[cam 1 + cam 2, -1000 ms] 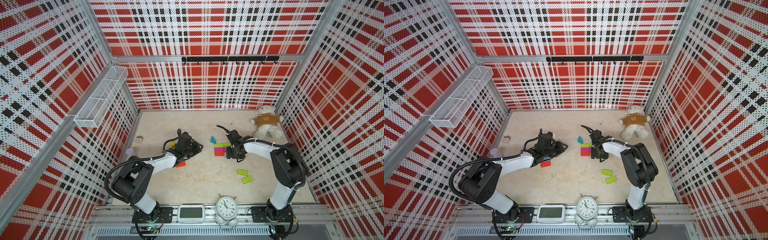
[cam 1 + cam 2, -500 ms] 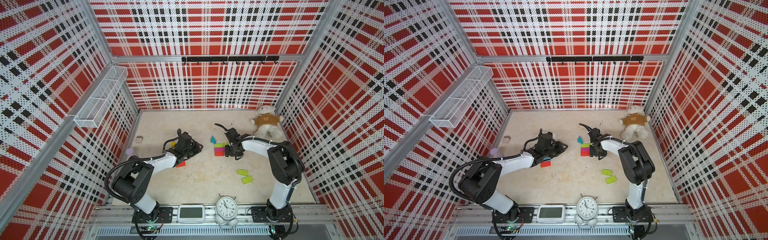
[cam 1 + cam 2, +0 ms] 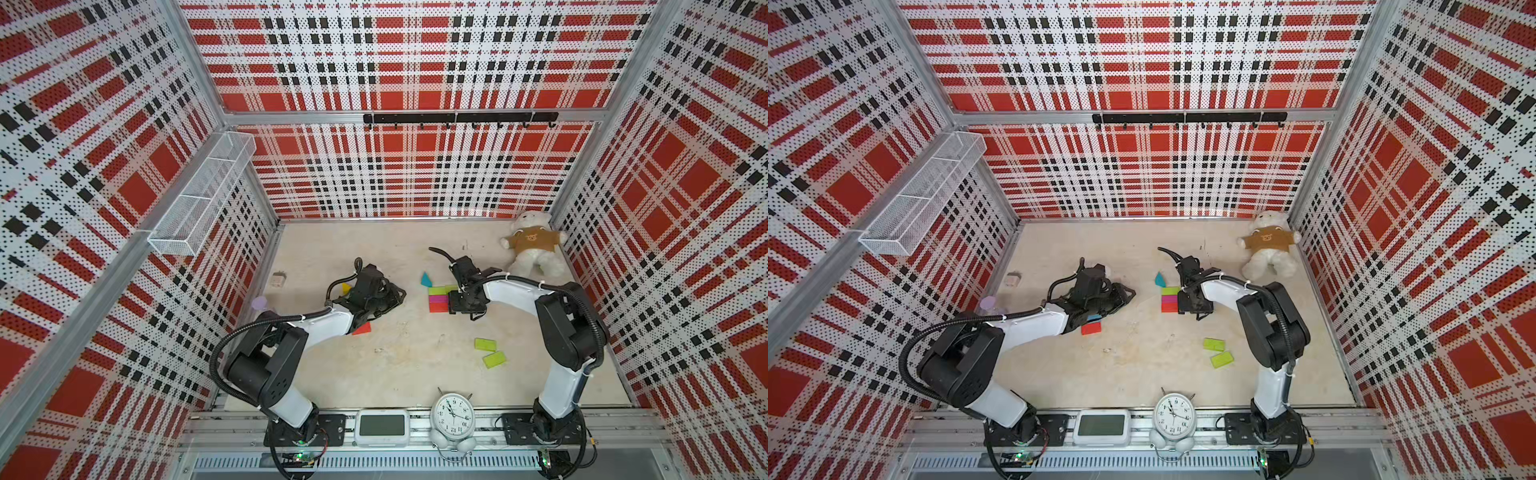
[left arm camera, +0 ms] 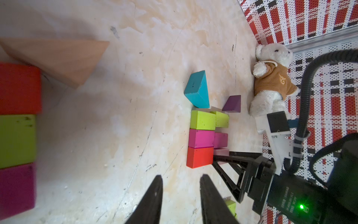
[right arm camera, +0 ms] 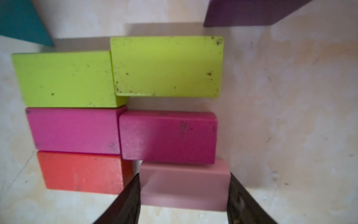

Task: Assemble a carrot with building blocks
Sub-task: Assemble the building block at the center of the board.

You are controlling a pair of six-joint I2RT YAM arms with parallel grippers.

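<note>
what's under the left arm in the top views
A red block sticks out from under the left arm, with a yellow triangle at its far side and a bit of a blue block beside the red one; whatever else lies beneath is covered there.

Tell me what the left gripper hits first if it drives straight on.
Probably bare table: the left gripper points at an open patch, with the far red block off its line. Depth unclear; it might get clipped.

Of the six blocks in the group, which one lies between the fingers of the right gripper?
The pale pink block, next to the red block. The right gripper straddles it alone, one finger at each short side.
</note>
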